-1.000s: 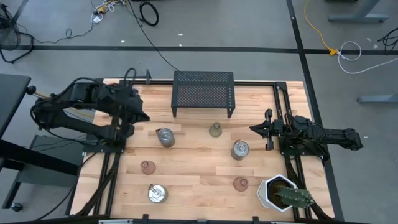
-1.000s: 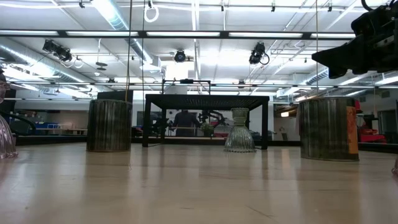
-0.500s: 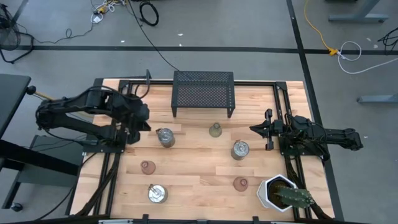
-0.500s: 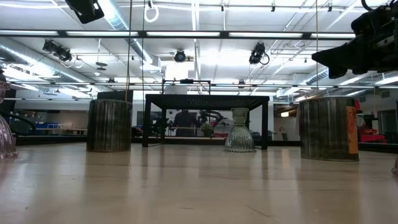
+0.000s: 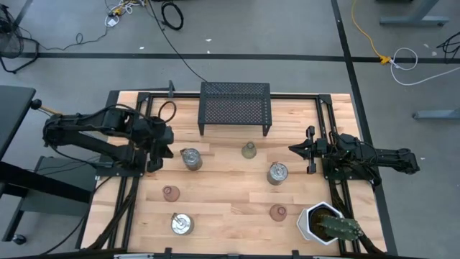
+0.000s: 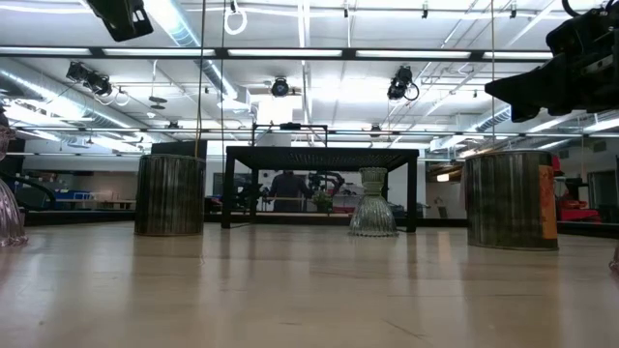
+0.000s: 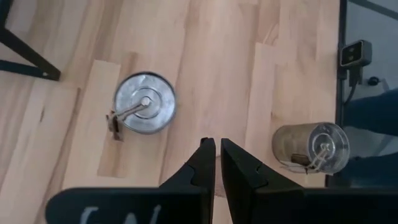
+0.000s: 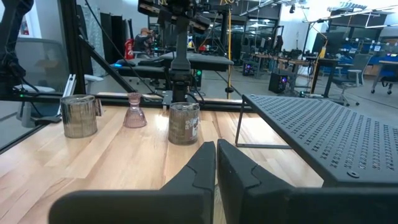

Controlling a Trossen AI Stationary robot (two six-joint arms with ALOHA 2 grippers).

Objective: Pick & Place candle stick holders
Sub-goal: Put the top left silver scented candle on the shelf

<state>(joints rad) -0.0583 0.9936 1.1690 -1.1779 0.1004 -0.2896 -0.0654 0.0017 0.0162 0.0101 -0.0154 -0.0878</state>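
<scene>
Silvery holders: 3 (image 5: pixel 191 158); glass cups: 3 (image 5: pixel 249 150). My left gripper (image 5: pixel 162 141) and right gripper (image 5: pixel 293 149) are both pressed together, empty.

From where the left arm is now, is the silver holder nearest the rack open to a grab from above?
Probably yes. The left claw hangs shut beside that silver holder, with bare table around it and nothing over it. The rack stands apart behind. The claw must open first.

A black mesh rack (image 5: pixel 235 106) stands at the far edge of the wooden table (image 5: pixel 223 194). A white pot with a cactus (image 5: pixel 327 224) sits at the near right corner.
</scene>
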